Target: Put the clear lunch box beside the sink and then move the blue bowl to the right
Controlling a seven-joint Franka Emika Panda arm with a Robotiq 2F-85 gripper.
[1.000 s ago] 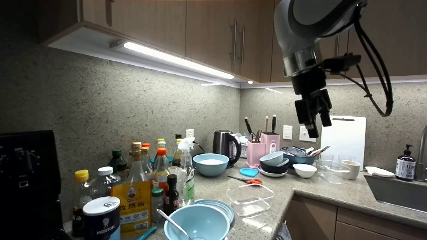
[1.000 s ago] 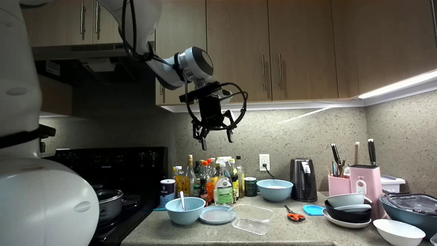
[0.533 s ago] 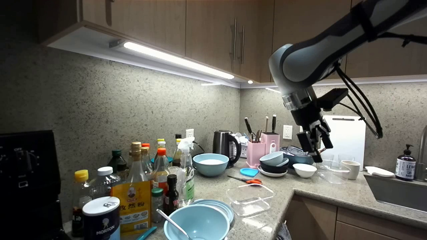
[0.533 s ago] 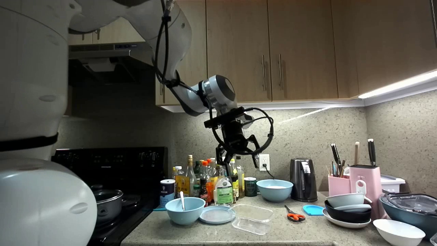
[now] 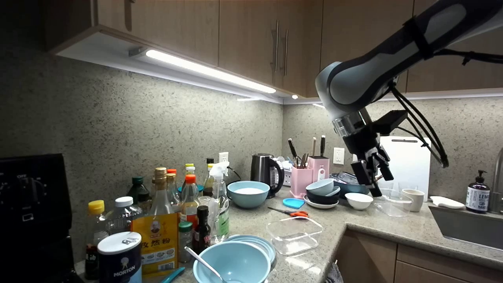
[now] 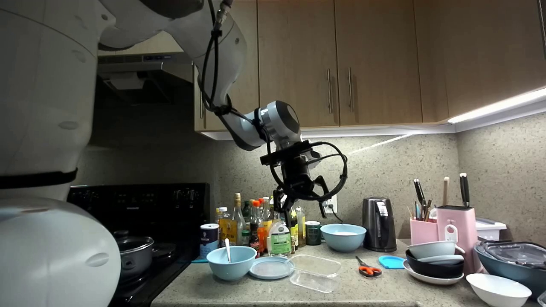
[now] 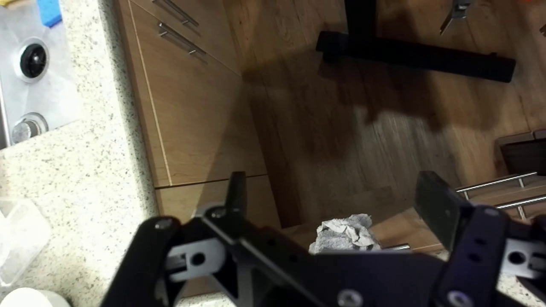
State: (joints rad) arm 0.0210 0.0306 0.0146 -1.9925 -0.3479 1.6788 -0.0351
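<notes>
Well apart from the sink (image 5: pixel 467 226), the clear lunch box (image 5: pixel 295 237) lies flat on the worktop (image 5: pixel 330 220), the speckled surface showing through it; its long axis seems to run crosswise in both exterior views, 1 short end facing roughly toward the sink. Farther from the sink than that box, a blue bowl (image 5: pixel 243 259) has a spoon (image 5: pixel 206 264) in it, the handle slanting out over the rim; a 2nd blue bowl (image 5: pixel 247 201), also well apart from the sink, holds something white (image 5: pixel 249 191). Which of these 2 the task means, I cannot tell. Nearer the sink, a pink holder (image 5: pixel 300 184) contains utensils (image 5: pixel 303 161), a teal basin (image 6: pixel 512 268) is heaped with see-through plastic ware (image 6: pixel 517 252), and a mug (image 5: pixel 414 200) stands near the sink's rim. The hand (image 7: pixel 335 192) hangs above worktop height, its 2 fingers (image 7: pixel 236 194) spread wide and gripping nothing; in the wrist view the sink shows at the left edge.
</notes>
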